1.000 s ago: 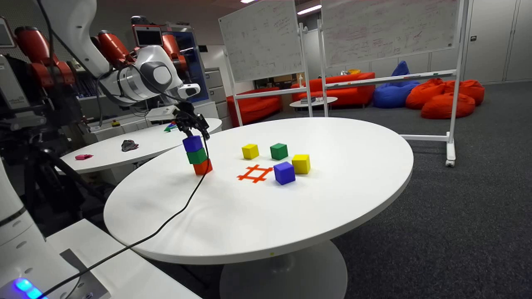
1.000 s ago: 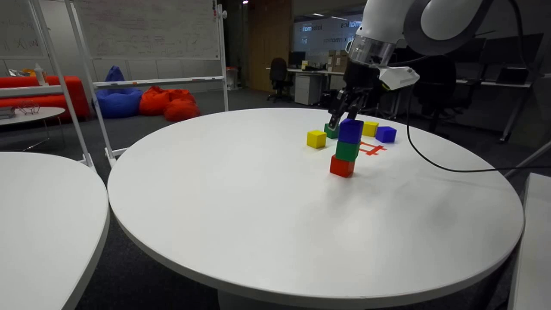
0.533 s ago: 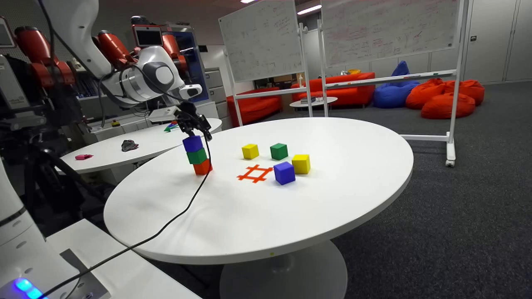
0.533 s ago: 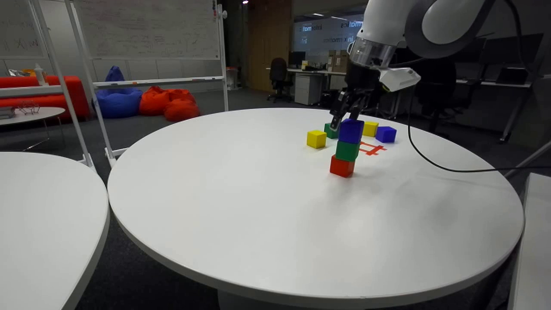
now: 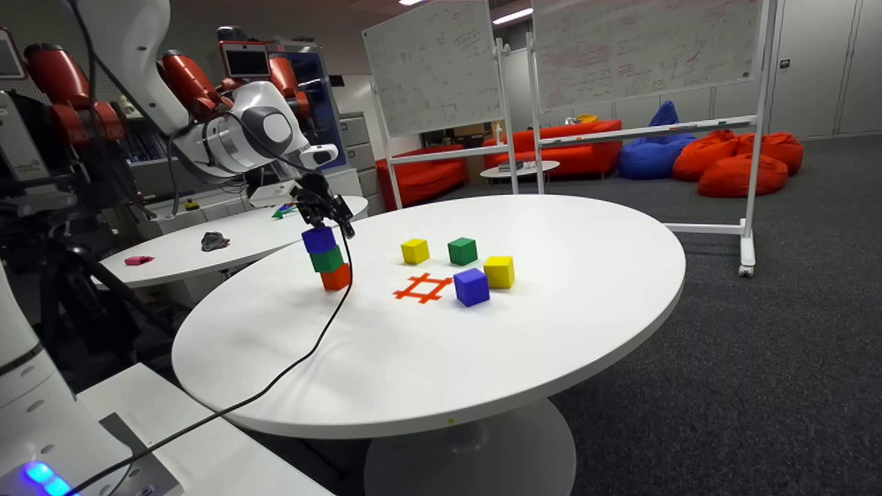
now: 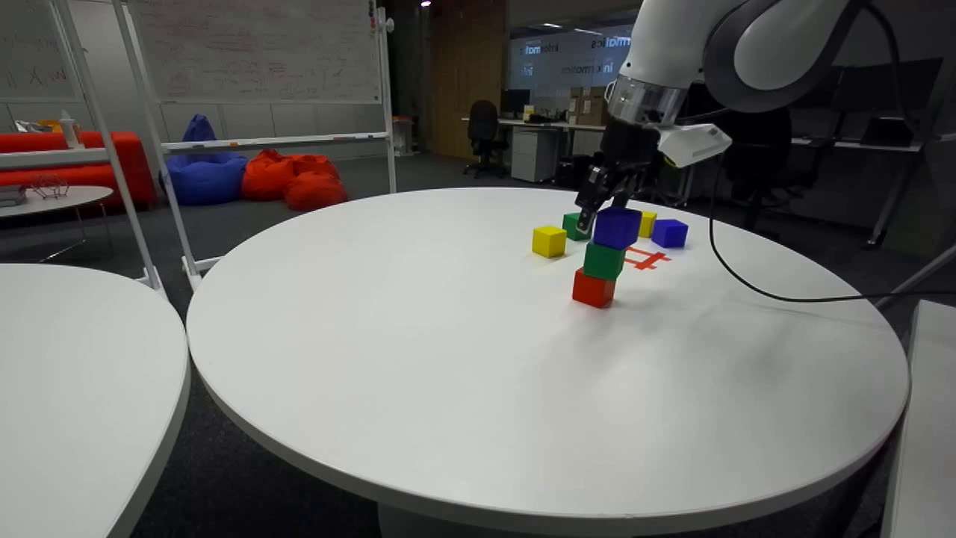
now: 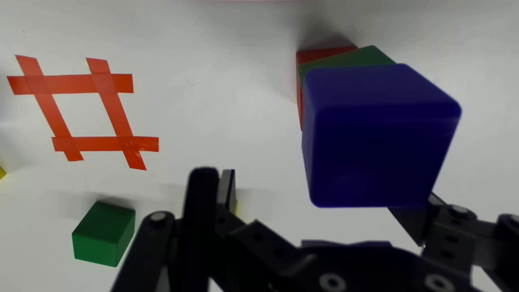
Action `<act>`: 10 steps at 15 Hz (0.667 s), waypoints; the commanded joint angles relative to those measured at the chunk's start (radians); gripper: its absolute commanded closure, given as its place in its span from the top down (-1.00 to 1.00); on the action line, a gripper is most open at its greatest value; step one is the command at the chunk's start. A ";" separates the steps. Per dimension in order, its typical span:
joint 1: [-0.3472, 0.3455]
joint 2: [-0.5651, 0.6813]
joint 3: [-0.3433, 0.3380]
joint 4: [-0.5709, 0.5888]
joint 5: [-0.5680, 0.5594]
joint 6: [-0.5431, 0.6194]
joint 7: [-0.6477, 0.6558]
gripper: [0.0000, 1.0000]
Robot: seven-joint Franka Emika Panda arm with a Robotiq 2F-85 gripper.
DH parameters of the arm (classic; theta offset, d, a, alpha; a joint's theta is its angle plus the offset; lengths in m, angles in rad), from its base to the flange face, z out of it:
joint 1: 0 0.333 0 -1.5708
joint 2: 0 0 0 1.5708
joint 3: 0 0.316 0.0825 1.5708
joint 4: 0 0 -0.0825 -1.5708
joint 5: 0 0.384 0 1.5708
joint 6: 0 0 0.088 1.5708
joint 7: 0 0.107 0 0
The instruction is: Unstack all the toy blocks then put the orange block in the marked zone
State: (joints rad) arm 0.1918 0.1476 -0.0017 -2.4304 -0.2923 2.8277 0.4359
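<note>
Atop the stack (image 6: pixel 603 261), the blue block (image 6: pixel 618 229) is sliding askew; the wide-parted, empty jaws are probably nudging it, risking a topple instead of tidy unstacking.

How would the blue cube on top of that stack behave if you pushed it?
The blue cube looks stiff, with flat faces and straight edges, so it probably won't squash. Being square-sided, it would likely slide or tumble rather than roll. Since it seems to sit off-centre on the green cube, a sideways push might tip it off.
</note>
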 commanded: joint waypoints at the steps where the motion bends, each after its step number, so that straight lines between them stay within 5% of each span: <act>1: -0.001 -0.001 0.001 0.000 0.004 -0.002 -0.005 1.00; 10: 0.014 -0.024 -0.007 -0.020 -0.030 0.010 0.028 1.00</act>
State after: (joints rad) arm 0.1962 0.1460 -0.0012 -2.4303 -0.2949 2.8288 0.4359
